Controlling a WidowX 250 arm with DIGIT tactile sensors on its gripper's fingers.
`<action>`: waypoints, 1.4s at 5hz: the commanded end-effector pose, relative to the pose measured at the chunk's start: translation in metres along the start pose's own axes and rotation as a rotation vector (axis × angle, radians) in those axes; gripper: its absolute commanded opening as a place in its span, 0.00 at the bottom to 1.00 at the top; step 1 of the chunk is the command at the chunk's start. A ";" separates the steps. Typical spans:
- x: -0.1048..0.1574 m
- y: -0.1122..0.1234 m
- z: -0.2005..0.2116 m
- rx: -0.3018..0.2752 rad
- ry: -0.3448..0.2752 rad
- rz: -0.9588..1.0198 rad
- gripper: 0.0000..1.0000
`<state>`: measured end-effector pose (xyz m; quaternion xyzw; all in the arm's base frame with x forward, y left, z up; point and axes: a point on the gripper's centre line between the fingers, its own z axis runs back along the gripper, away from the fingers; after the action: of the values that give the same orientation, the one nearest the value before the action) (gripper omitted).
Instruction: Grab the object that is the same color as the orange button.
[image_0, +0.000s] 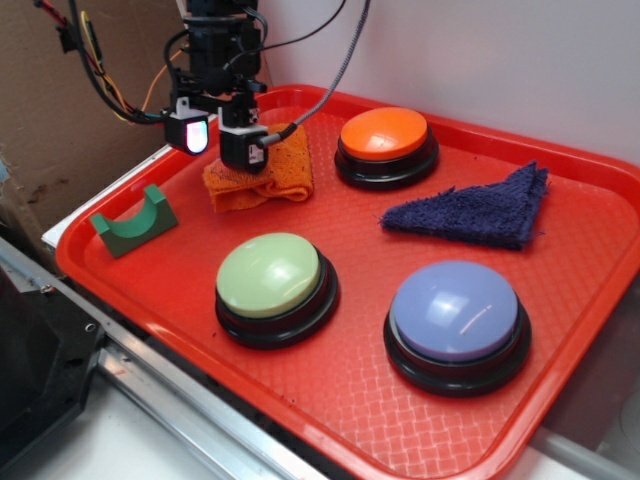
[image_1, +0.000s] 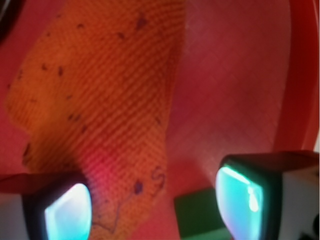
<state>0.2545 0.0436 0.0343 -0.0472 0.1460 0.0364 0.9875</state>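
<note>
Gripper (image_0: 216, 140) hangs over the back-left part of the red tray (image_0: 400, 420), jaws spread apart, nothing between them. 1 finger sits over the orange rag (image_0: 262, 172); the other stands off its left edge, above bare tray. Rag lies crumpled, just left of the orange button (image_0: 385, 145) and apart from it. Wrist view: rag (image_1: 100, 100) runs under the left pad; bare tray fills the space to the right. Green block (image_0: 135, 222) rests near the tray's left rim. Blue cloth (image_0: 480, 212), green button (image_0: 272, 285) and lavender button (image_0: 457, 322) sit well apart from the gripper.
</note>
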 end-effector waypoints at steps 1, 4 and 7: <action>0.005 -0.008 0.004 0.011 -0.074 -0.041 0.00; -0.009 -0.006 0.013 0.047 -0.102 0.032 0.00; -0.119 -0.035 0.118 0.105 -0.209 0.163 0.00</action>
<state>0.1762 0.0169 0.1790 0.0230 0.0701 0.1139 0.9907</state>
